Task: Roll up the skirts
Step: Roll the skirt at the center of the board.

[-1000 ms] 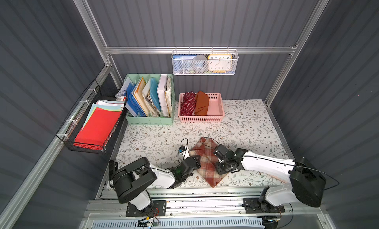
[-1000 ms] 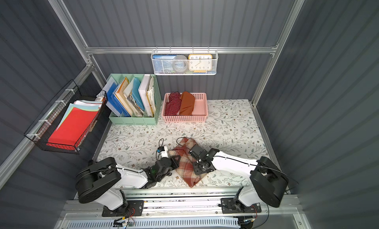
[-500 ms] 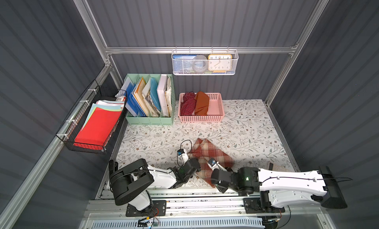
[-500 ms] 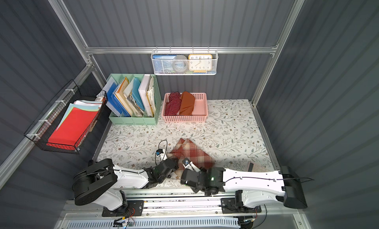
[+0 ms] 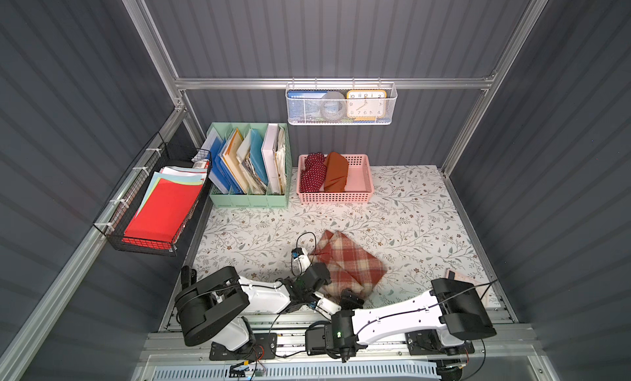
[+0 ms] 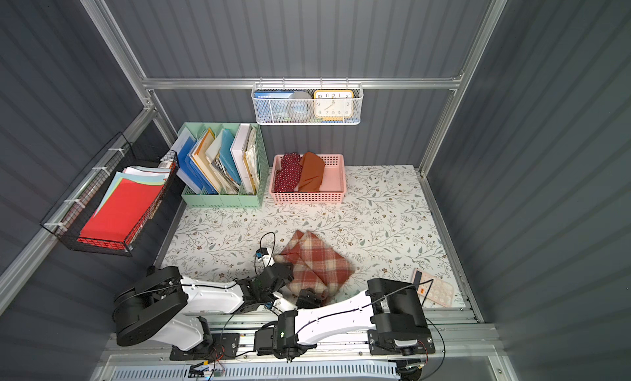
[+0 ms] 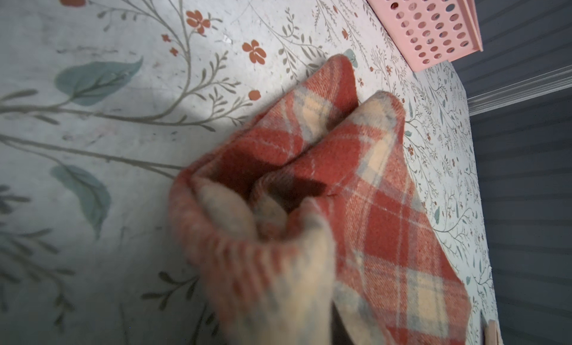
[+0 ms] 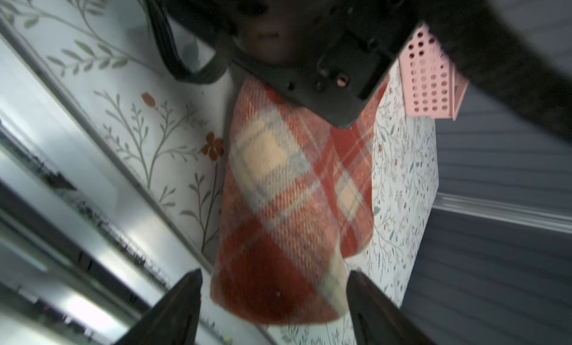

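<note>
Floral surface [image 5: 409, 205] is noted between grey walls; plaid skirt [image 5: 348, 259] is laid folded near its front edge; one near edge is pinched by the left gripper [image 5: 321, 280]; right gripper [image 8: 274, 274] is held spread at the near corner; rolling is judged barely begun; a closing grip and an even tuck are called for next; polka-dot skirt [image 5: 312, 172] and rust-orange skirt [image 5: 336, 172] are kept in the pink basket [image 5: 362, 177].

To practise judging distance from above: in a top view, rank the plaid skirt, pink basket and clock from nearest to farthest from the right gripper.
1. The plaid skirt, lying on the table just ahead of the right gripper.
2. The pink basket, at the table's far edge.
3. The clock, up in the white basket on the back wall.
</note>
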`<control>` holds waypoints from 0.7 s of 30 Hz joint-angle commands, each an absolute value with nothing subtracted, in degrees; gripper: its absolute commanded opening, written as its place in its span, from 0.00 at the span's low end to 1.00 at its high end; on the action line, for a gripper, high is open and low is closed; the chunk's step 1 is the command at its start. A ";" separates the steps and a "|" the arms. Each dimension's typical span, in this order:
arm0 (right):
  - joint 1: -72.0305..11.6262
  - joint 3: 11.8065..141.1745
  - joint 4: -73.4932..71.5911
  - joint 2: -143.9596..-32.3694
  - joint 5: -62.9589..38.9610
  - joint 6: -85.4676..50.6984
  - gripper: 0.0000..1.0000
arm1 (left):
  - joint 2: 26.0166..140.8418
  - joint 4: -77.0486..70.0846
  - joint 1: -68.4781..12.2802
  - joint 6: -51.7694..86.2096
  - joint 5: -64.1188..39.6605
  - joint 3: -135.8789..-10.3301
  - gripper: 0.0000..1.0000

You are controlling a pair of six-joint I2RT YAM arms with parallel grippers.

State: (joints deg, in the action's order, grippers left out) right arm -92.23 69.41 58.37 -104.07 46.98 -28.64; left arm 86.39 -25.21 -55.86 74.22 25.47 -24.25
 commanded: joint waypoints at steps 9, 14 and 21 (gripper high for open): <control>-87.03 72.25 54.75 -113.82 45.88 -29.20 0.80 | 87.23 -21.37 -57.48 74.47 24.27 -24.96 0.00; -87.28 65.93 53.63 -102.74 44.91 -33.29 0.80 | 87.60 -21.72 -57.48 74.47 23.52 -24.92 0.00; -84.00 53.99 50.44 -82.61 45.13 -42.20 0.81 | 91.53 -26.20 -56.87 75.71 22.44 -25.13 0.00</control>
State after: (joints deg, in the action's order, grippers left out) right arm -85.34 55.83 52.64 -88.53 43.29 -35.55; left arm 89.41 -28.08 -56.25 75.11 24.43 -25.63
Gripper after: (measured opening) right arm 0.806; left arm 0.096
